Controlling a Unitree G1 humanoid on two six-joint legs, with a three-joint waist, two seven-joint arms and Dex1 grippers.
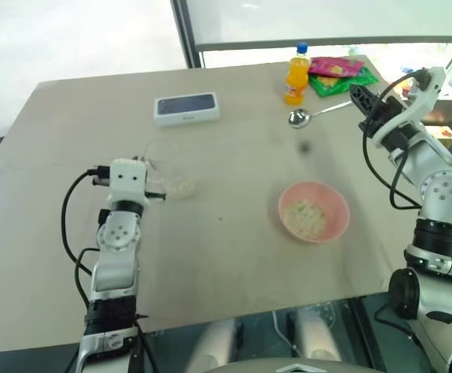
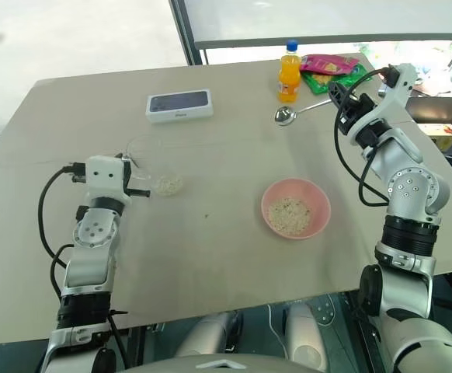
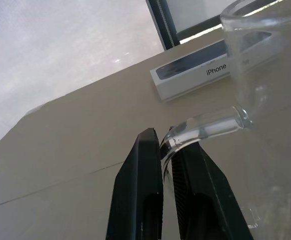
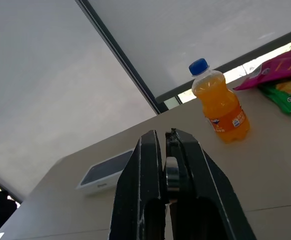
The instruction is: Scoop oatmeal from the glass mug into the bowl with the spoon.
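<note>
The clear glass mug [image 1: 162, 167] stands at the table's left with oatmeal [image 1: 181, 186] lying in its bottom. My left gripper [image 3: 160, 137] is shut on the mug's handle [image 3: 205, 130], which is pinched between the black fingers. The pink bowl [image 1: 281, 208] sits right of centre and holds more oat flakes [image 1: 307, 216]. My right gripper [image 1: 356, 93] is raised at the far right, shut on the handle of the silver spoon [image 1: 298, 118]. The spoon hangs level above the table, near the orange bottle and beyond the bowl.
A white phone box [image 1: 186, 108] lies behind the mug. An orange drink bottle [image 1: 297, 74] and snack packets [image 1: 339, 75] sit at the far edge, close to the spoon. A small yellow box [image 1: 447, 134] lies past the table's right edge.
</note>
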